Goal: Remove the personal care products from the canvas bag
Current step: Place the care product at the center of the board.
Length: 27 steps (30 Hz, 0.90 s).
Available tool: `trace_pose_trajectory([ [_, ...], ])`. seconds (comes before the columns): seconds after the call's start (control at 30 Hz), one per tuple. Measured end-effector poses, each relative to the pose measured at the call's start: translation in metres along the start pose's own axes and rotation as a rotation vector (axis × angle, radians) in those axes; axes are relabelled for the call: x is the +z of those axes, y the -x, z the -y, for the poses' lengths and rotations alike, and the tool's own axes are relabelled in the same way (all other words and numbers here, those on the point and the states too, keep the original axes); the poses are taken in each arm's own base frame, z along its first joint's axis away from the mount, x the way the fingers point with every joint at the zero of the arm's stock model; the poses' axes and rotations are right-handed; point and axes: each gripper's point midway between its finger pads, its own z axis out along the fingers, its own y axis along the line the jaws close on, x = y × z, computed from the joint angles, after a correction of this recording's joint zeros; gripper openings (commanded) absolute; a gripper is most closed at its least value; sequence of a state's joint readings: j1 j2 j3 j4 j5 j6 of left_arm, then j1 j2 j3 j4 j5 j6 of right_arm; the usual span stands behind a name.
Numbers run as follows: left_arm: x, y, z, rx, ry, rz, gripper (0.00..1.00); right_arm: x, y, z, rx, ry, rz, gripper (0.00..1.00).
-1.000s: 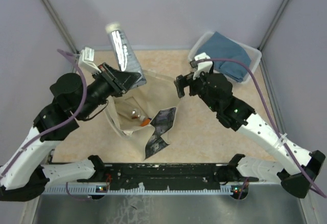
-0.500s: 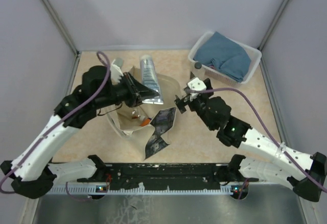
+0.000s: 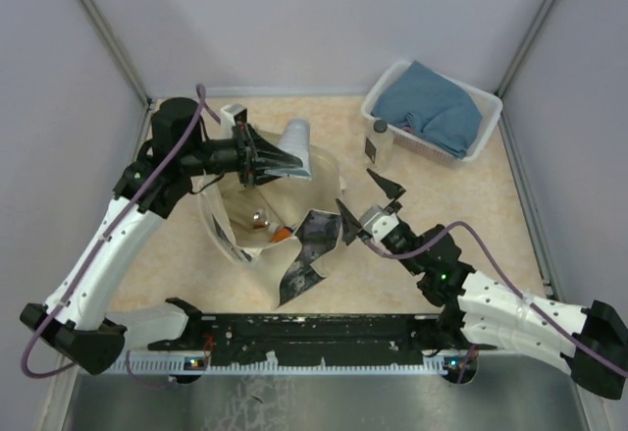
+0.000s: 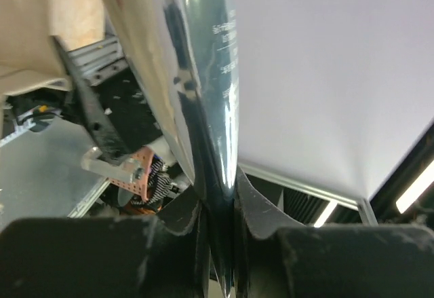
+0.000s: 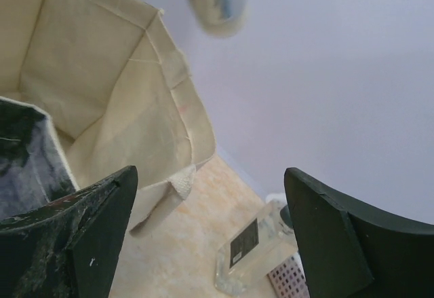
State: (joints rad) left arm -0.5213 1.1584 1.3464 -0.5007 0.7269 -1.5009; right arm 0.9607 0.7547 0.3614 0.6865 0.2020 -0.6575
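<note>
We take the canvas bag (image 3: 224, 240) as reference; it lies on the table (image 3: 491, 215) with its mouth open upward and its dark printed panel (image 3: 312, 237) folded out on the near right side.

1. Right gripper (image 3: 365, 198): just right of the bag, close to the printed panel. Its jaws are spread wide and hold nothing. The right wrist view shows the bag's cream rim between the two fingers.
2. Bag contents: we see a silvery rounded item (image 3: 258, 219) and an orange-tipped item (image 3: 281, 236) resting on the bag floor. We cannot identify either more closely.
3. Left gripper (image 3: 278, 163): above the far rim of the bag. Its jaws are pinching the flat end of a glossy grey tube (image 3: 294, 146), whose pale cap points away from the gripper. The tube is lifted clear of the bag.
4. Clear bottle with dark cap (image 3: 379, 142): upright on the table, beyond the bag to the right.
5. White basket (image 3: 478, 136): just beyond that bottle, with a folded blue cloth (image 3: 432, 112) inside.
</note>
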Motion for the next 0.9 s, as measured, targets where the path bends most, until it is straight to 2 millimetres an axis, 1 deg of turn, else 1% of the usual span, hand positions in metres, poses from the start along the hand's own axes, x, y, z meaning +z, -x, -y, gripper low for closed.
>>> trace_pose_trajectory([
  [0.03, -0.006, 0.000, 0.012, 0.013, -0.022, -0.010, 0.00, 0.002, 0.002, -0.003, -0.008, 0.014, 0.013, 0.83],
  [0.1, -0.017, -0.002, 0.031, 0.044, -0.061, -0.024, 0.00, 0.004, 0.007, -0.011, -0.020, 0.051, 0.036, 0.83],
  [0.2, -0.027, -0.006, 0.041, 0.063, -0.084, -0.041, 0.00, 0.011, 0.022, -0.020, -0.031, 0.107, 0.082, 0.83],
  [0.3, -0.030, -0.013, 0.038, 0.052, -0.075, -0.072, 0.00, 0.021, 0.037, -0.022, -0.040, 0.136, 0.121, 0.84],
  [0.47, -0.031, -0.018, 0.024, 0.014, -0.045, -0.100, 0.00, 0.043, 0.059, -0.028, -0.079, 0.175, 0.186, 0.83],
  [0.63, -0.030, -0.018, 0.018, 0.002, -0.034, -0.105, 0.00, 0.060, 0.071, -0.038, -0.108, 0.212, 0.241, 0.79],
  [0.77, -0.031, -0.019, 0.014, -0.004, -0.030, -0.110, 0.00, 0.073, 0.078, -0.048, -0.108, 0.248, 0.278, 0.80],
  [0.9, -0.030, -0.020, 0.013, -0.007, -0.028, -0.114, 0.00, 0.083, 0.088, -0.050, -0.111, 0.247, 0.318, 0.83],
])
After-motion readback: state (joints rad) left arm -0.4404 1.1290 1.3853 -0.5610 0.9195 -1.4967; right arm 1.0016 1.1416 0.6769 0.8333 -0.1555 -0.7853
